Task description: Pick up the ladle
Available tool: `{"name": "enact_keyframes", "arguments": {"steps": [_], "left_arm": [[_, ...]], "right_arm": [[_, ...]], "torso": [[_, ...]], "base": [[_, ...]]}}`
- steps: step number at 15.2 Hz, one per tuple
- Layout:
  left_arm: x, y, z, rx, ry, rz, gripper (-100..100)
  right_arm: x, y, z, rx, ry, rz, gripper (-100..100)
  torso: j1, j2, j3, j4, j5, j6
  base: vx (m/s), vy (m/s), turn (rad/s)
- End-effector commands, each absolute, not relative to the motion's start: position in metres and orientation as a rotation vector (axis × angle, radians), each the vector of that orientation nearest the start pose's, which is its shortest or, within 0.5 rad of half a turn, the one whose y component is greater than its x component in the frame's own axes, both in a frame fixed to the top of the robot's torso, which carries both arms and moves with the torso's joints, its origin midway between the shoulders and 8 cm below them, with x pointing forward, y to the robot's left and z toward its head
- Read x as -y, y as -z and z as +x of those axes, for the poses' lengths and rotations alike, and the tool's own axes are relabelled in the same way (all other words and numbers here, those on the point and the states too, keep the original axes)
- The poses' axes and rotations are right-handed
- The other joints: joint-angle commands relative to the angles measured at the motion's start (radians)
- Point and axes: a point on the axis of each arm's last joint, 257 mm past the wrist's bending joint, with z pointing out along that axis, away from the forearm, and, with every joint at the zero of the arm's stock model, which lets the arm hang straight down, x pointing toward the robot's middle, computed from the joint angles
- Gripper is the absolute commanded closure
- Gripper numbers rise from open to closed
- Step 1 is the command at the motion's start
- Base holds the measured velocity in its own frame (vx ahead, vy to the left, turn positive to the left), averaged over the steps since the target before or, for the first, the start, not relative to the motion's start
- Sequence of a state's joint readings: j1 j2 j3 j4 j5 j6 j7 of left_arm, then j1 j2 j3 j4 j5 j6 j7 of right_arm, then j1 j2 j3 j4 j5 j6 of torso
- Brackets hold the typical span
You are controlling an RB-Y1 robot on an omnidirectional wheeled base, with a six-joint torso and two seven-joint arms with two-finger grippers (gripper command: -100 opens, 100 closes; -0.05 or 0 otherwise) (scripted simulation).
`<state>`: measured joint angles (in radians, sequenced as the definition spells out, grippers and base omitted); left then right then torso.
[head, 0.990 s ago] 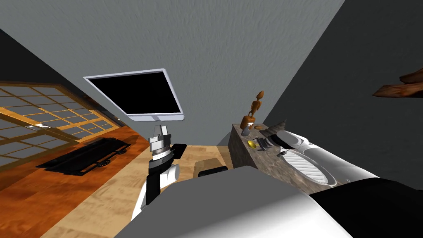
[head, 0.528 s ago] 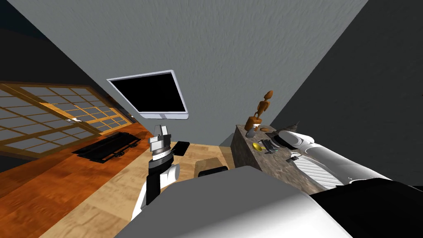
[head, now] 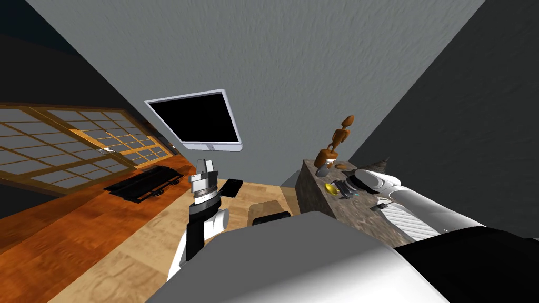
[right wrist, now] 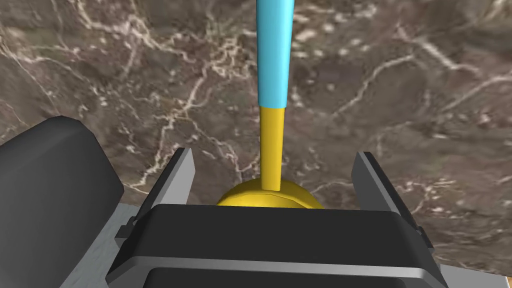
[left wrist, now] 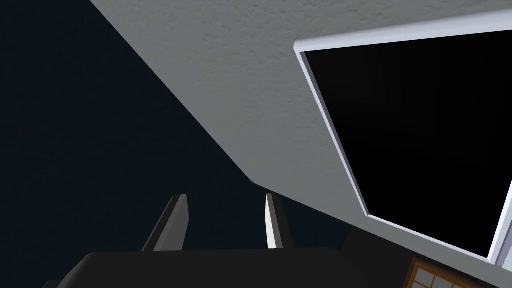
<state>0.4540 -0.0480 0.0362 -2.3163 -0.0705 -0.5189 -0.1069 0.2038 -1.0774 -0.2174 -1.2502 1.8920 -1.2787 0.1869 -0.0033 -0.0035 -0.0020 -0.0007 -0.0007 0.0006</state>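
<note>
Ladle (right wrist: pixel 272 75) flat on counter (right wrist: pixel 100 75), stem centred between spread fingers of right gripper (right wrist: pixel 274 154), no contact. Lower straight, then close on stem near bowl. Left gripper (left wrist: pixel 225 215) idle, fingers slightly apart, empty.
</note>
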Motion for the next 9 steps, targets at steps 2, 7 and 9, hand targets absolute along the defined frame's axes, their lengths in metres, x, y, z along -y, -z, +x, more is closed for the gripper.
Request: {"name": "enact_keyframes", "arguments": {"steps": [2,7,9], "left_arm": [[-0.28,-0.058,0.334,-0.568,1.154,-0.532,0],[-0.28,-0.058,0.334,-0.568,1.154,-0.532,0],[-0.28,-0.058,0.334,-0.568,1.154,-0.532,0]], "right_arm": [[0.59,0.349,0.251,-2.379,0.11,-1.753,100],[0.591,0.334,0.256,-2.377,0.105,-1.76,100],[0.592,0.335,0.256,-2.375,0.109,-1.76,100]], "torso": [[0.0,0.0,0.0,0.0,0.0,0.0],[0.001,0.001,0.001,0.0,0.001,0.0],[0.001,0.002,0.001,0.001,0.001,0.0]], "base": [[0.0,0.0,0.0],[-0.005,0.002,-0.017],[-0.015,0.002,-0.026]]}}
